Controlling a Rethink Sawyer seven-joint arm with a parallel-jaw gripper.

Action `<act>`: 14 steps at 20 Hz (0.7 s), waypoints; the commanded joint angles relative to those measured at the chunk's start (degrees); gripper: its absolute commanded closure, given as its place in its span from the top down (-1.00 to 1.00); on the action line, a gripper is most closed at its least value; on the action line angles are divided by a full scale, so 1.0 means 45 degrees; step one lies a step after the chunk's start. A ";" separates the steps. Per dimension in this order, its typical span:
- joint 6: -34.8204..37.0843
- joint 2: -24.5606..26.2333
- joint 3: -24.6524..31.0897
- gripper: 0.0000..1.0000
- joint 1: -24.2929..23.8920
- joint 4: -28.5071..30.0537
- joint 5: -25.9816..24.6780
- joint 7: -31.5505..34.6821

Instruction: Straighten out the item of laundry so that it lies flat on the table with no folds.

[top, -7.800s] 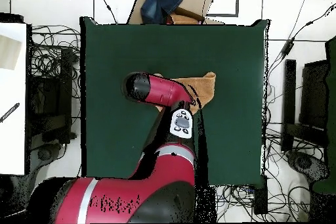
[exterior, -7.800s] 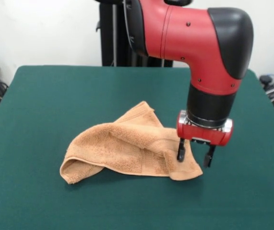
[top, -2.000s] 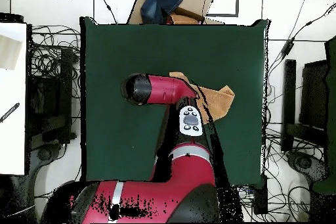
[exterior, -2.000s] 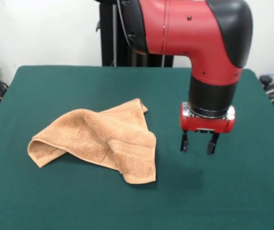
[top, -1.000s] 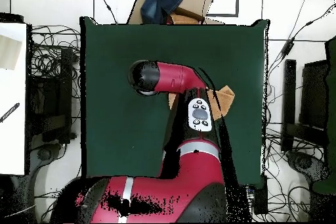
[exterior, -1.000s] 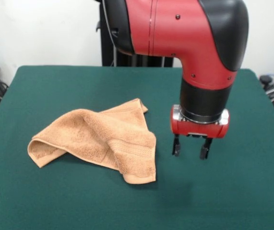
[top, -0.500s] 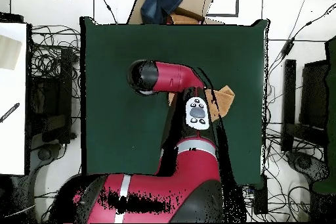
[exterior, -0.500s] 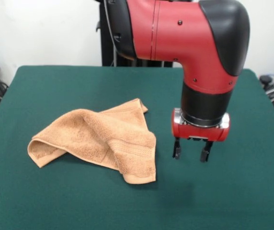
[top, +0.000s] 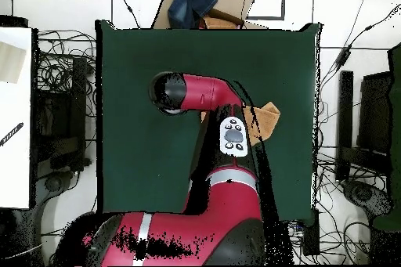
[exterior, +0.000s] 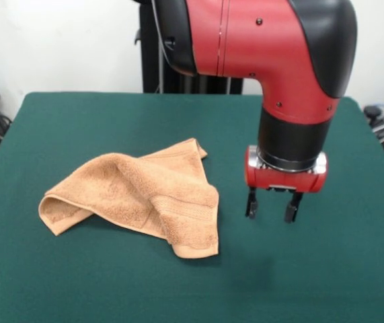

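The item of laundry (exterior: 138,194), a peach-orange terry towel, lies crumpled and folded over itself left of centre on the green table (exterior: 77,134). A woven band shows near its lower right corner. My gripper (exterior: 271,206) hangs open above the table, to the right of the towel and apart from it, with nothing between its fingers. From overhead, the arm covers most of the towel; only its end (top: 266,119) shows, and the gripper is hidden under the arm.
Cables and dark equipment (top: 63,84) ring the table on the floor. A cardboard box with blue cloth (top: 205,1) sits beyond one table edge. A white surface (top: 14,115) stands at the left of the overhead view.
The towel has not moved in the last two seconds. My open gripper shifted slightly left toward it, dipped a little, then eased back right and up.
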 commanded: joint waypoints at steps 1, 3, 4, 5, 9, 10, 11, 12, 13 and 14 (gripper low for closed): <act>-0.0157 0.0026 0.0270 1.00 0.0148 0.1347 0.0369 0.2503; -0.0125 0.0040 0.0262 1.00 0.0135 0.1332 0.0365 0.2486; -0.0108 0.0055 0.0277 1.00 0.0119 0.1347 0.0346 0.2437; -0.0131 0.0076 0.0309 1.00 0.0087 0.1366 0.0341 0.2396; -0.0056 0.0518 0.0370 1.00 0.0044 0.0955 0.0297 0.2238; -0.0020 0.0671 0.0323 1.00 0.0078 0.0777 0.0267 0.2232; -0.0013 0.0796 0.0279 1.00 0.0126 0.0609 0.0241 0.2251; 0.0032 0.0924 0.0236 1.00 0.0158 0.0436 0.0218 0.2247; 0.0012 0.1011 0.0231 1.00 0.0171 0.0334 0.0212 0.2246; -0.0016 0.1064 0.0211 1.00 0.0179 0.0298 0.0188 0.2235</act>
